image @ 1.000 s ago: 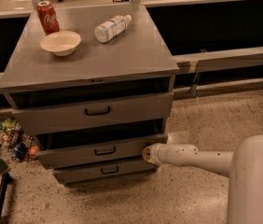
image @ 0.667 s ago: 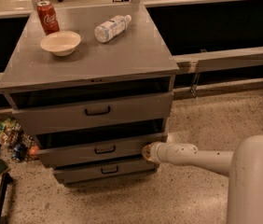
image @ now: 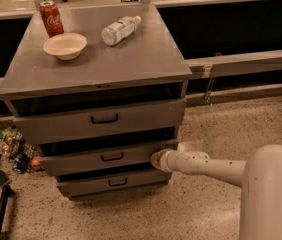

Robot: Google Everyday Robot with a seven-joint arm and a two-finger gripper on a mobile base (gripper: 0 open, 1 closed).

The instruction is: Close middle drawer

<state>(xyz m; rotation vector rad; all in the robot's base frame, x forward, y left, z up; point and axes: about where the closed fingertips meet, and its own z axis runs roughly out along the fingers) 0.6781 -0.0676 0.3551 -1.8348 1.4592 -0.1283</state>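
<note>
End effector point(image: 156, 160) moved slightly (at middle drawer point(image: 76, 161))

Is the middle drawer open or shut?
Open: the middle drawer juts out from the cabinet, with a dark gap above it. The hand sits at its right end.

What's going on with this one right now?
A white robot arm reaches in from the right, with its gripper at the right end of the middle drawer. That drawer stands partly out of the grey cabinet, not yet closed. A cola can, a bowl and a lying water bottle sit on top.
</note>
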